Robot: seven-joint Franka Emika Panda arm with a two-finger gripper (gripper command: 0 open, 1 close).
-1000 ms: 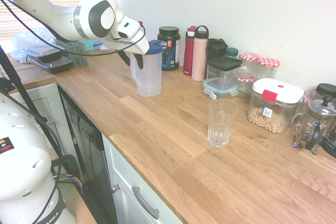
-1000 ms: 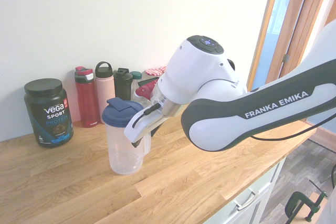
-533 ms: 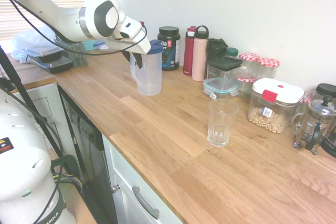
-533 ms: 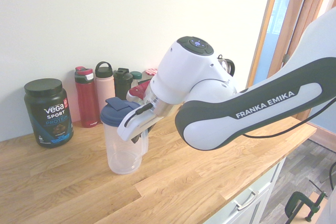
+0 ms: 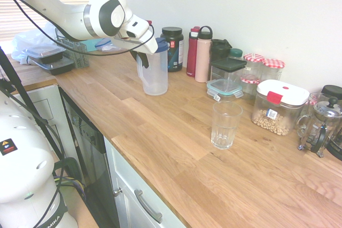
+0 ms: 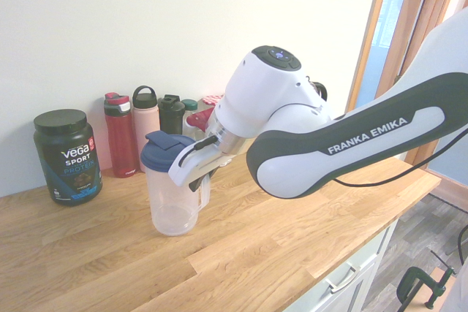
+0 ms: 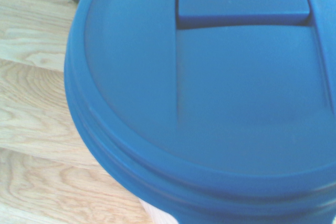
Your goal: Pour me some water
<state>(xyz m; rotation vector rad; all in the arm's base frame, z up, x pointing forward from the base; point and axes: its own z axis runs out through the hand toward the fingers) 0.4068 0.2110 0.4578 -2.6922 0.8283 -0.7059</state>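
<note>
1st ext: our gripper [image 5: 143, 57] is clamped on the handle of the jug [image 5: 154, 73], on the counter [image 5: 176, 142] well apart from the glass [image 5: 225, 125]. 2nd ext: jug by the protein tub [image 6: 67, 156]. Wrist: blue lid [image 7: 220, 87] fills the pic.

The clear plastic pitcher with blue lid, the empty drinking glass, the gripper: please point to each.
clear plastic pitcher with blue lid [image 5: 155, 76], first exterior view, clear wall
empty drinking glass [image 5: 225, 125], first exterior view, side wall
gripper [image 6: 197, 180], second exterior view, fingertips at handle
</note>
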